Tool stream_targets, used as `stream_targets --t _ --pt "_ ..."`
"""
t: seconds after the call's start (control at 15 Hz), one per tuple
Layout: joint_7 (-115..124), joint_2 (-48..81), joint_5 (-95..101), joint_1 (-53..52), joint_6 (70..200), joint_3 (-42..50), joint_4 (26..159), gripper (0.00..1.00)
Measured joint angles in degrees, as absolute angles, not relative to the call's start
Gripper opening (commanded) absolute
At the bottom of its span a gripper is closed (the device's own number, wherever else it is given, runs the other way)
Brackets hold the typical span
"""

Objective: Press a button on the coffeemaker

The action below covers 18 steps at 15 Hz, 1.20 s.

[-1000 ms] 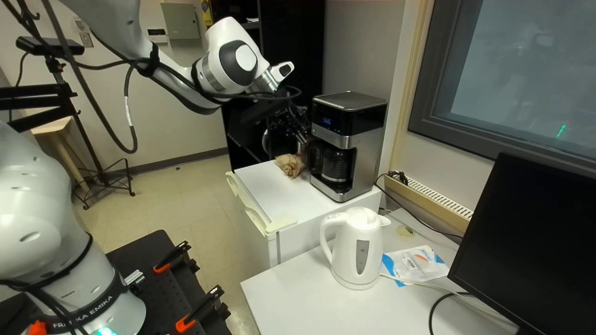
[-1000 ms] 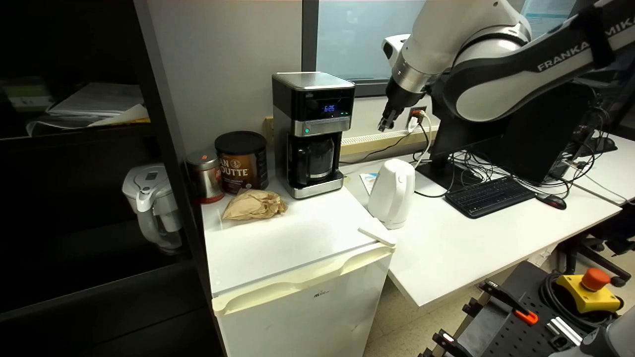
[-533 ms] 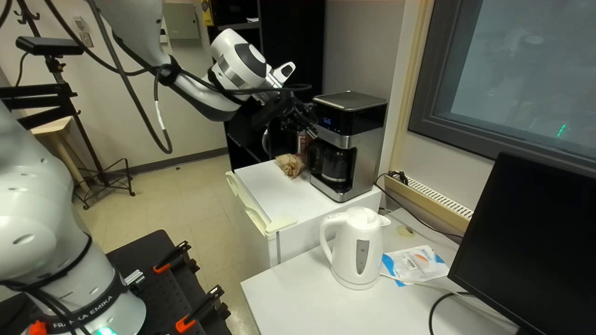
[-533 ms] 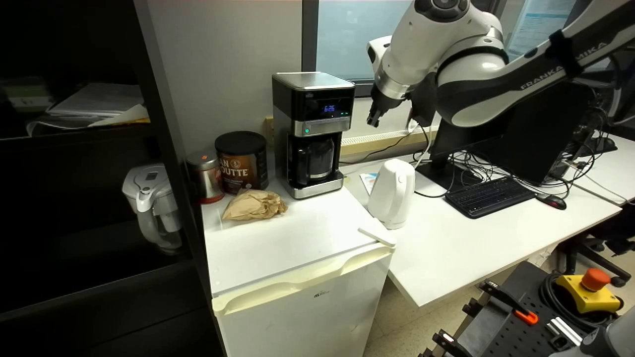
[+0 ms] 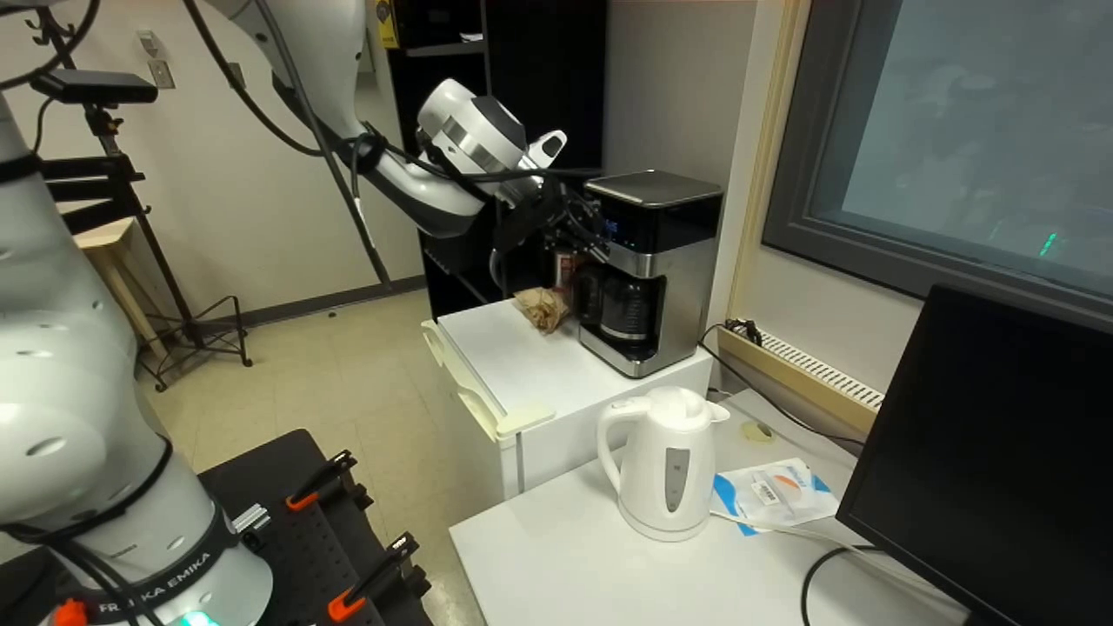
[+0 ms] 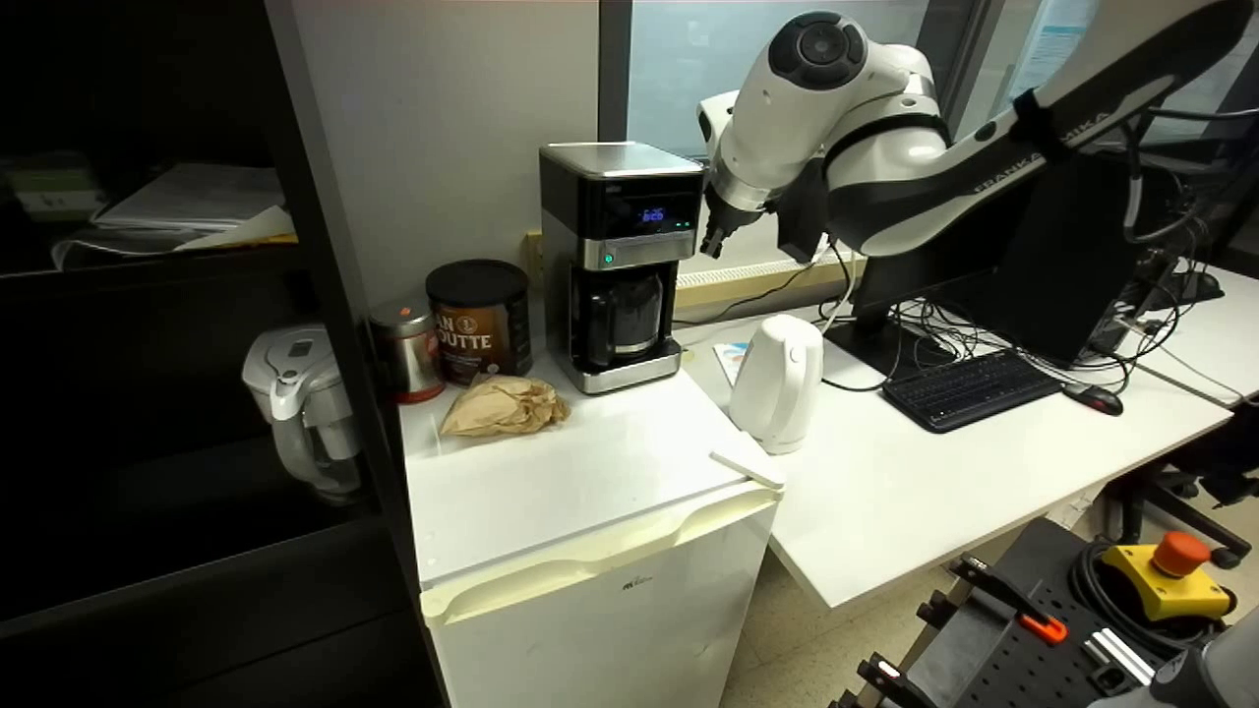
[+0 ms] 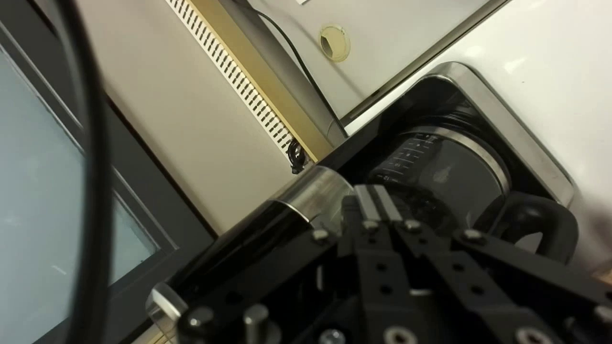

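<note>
coffeemaker with blue digits, fingers tight together near its front, “franka” on arm

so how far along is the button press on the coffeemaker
Done: the gripper looks shut in the wrist view. In hand: the approach; it has drawn nearer the coffeemaker over the last second. Left: the press itself, as an exterior view shows a gap between the fingertips and the coffeemaker.
</note>
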State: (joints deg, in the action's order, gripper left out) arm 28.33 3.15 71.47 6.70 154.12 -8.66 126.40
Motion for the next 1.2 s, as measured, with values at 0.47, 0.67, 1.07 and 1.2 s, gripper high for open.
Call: stream_targets --t 0.47,0.67,1.07,1.2 --pt "32.34 7.01 75.26 6.61 154.07 -8.66 122.32 0.01" --pt "32.54 8.16 75.39 6.60 154.07 -8.66 121.33 0.01" --pt "32.87 9.34 76.08 6.60 154.08 -8.66 120.12 0.01" --pt "33.49 9.37 76.92 6.60 154.10 -8.66 119.88 0.01"
